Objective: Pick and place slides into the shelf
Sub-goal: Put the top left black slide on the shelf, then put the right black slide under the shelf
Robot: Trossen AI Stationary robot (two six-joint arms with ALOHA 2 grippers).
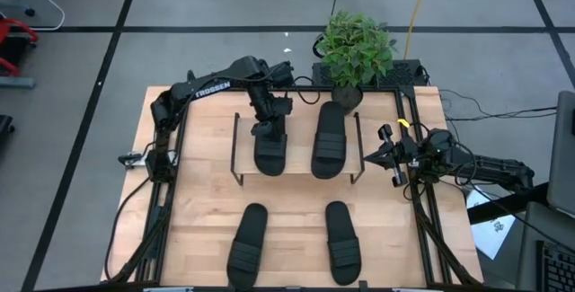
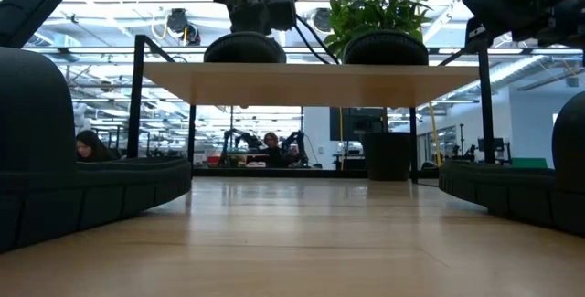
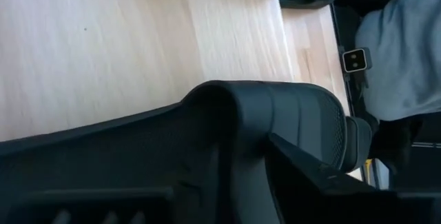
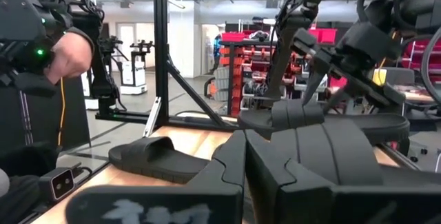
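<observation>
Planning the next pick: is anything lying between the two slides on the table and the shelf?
Nothing visible: bare wood separates the left slide and right slide from the shelf, though two slides already fill it.

Left gripper (image 4: 324,79) over slide (image 4: 324,122), another slide (image 4: 155,156) on table (image 4: 200,140)

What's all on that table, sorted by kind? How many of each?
Black slides: 4 — two on the shelf, two on the table
Shelf: 1
Potted plant: 1
Robot arms: 2 — left, right
Total: 8
</observation>
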